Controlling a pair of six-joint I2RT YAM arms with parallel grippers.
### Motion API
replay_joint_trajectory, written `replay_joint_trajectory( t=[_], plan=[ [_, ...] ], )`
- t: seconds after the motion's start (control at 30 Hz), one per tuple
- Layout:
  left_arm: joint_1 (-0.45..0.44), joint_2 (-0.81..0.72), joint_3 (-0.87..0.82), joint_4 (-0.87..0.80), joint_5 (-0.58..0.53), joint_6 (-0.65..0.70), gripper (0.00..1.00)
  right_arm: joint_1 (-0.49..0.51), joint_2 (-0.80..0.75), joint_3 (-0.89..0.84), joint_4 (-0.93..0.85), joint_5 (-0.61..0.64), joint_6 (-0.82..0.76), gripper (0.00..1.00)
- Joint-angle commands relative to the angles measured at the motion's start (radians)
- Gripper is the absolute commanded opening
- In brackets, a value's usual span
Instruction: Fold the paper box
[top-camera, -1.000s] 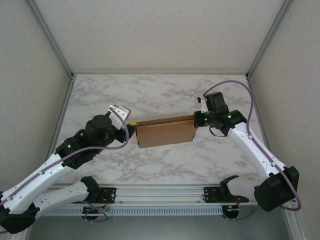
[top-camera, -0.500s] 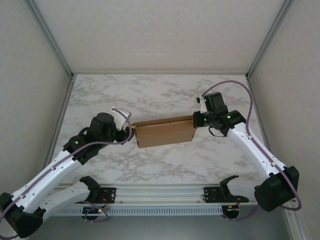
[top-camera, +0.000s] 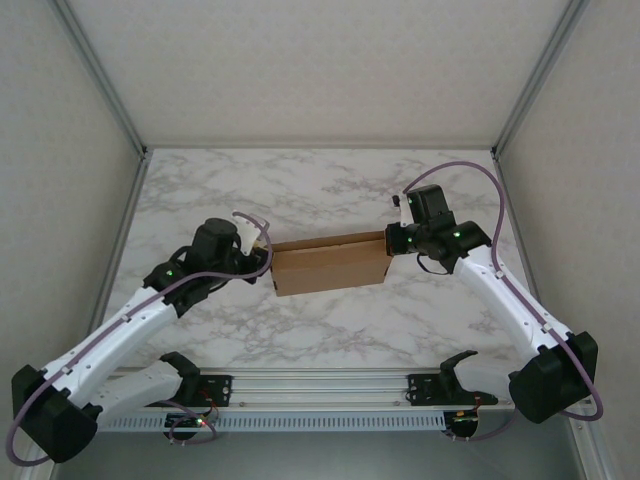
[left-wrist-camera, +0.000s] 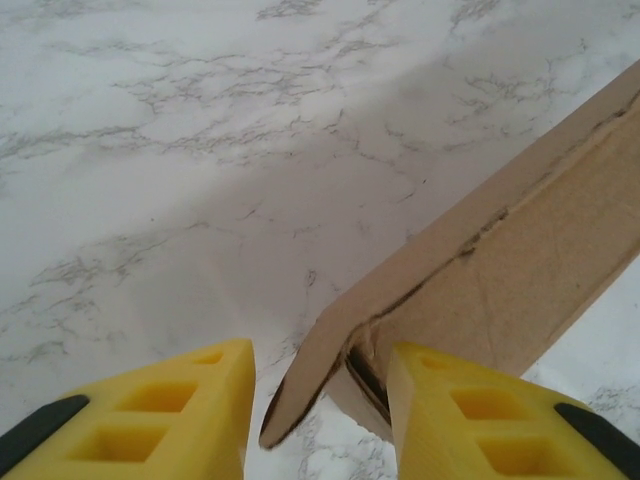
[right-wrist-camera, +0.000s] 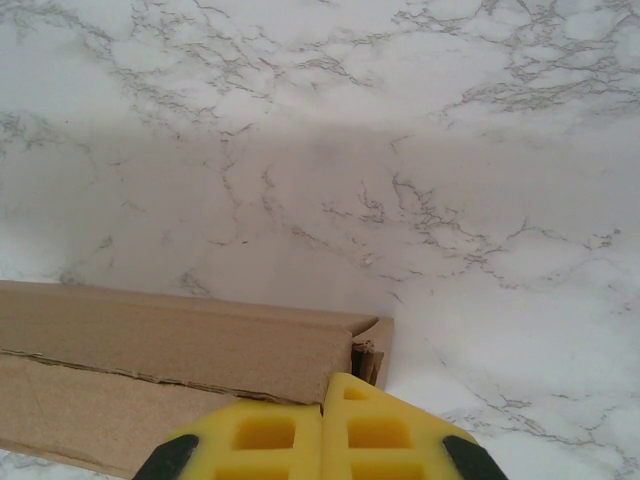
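Brown cardboard box (top-camera: 330, 263), partly folded into a long shallow shape, is seen lying mid-table, long axis running left-right, left end slightly nearer than the right. On the left wrist camera the box (left-wrist-camera: 500, 290) is seen with creased, torn-looking fold lines and a loose flap edge sticking out at its left corner.

Left gripper (top-camera: 262, 255) is placed at the box's left end. Wrist view: gripper (left-wrist-camera: 320, 352) jaws are spread, the corner flap sitting between them. One yellow finger (left-wrist-camera: 460, 410) is right against the cardboard; the other finger (left-wrist-camera: 190, 400) is kept apart from the flap by a visible gap. No pinch is made.

Right gripper (top-camera: 392, 240) is placed at the box's far right corner. Wrist view: gripper (right-wrist-camera: 322, 385) jaws are pressed together, nothing seen between them, tips right at the corner of the box (right-wrist-camera: 170, 345); whether contact is made cannot be told.

White marble table (top-camera: 330, 190) is seen all around the box.
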Motion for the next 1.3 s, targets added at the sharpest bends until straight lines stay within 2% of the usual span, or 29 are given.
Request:
replay_joint_trajectory(
  t=[0.0,0.13,0.23,0.37,0.63,0.87,1.27],
  plan=[
    [0.018,0.027,0.005,0.045,0.019,-0.023,0.35,0.014,-0.007,-0.013,0.005,0.015,0.009,0.01],
    [0.028,0.05,0.023,0.043,0.028,-0.045,0.24,0.015,-0.01,-0.014,0.004,0.017,0.009,0.01],
    [0.033,0.05,0.035,0.055,0.036,-0.086,0.08,0.02,-0.013,-0.017,0.006,0.019,0.016,0.0],
    [0.033,0.055,0.03,0.091,0.048,-0.179,0.0,0.031,-0.017,-0.022,0.003,0.03,0.034,0.0],
    [0.033,0.075,0.03,0.117,0.011,-0.311,0.0,0.051,-0.018,-0.04,0.009,0.04,0.068,0.0],
    [0.033,0.123,0.051,0.09,-0.002,-0.357,0.0,0.06,-0.009,-0.028,0.0,0.048,0.079,0.0],
    [0.03,0.117,-0.003,0.116,-0.071,-0.477,0.0,0.062,-0.014,-0.045,0.002,0.054,0.108,0.0]
  ],
)
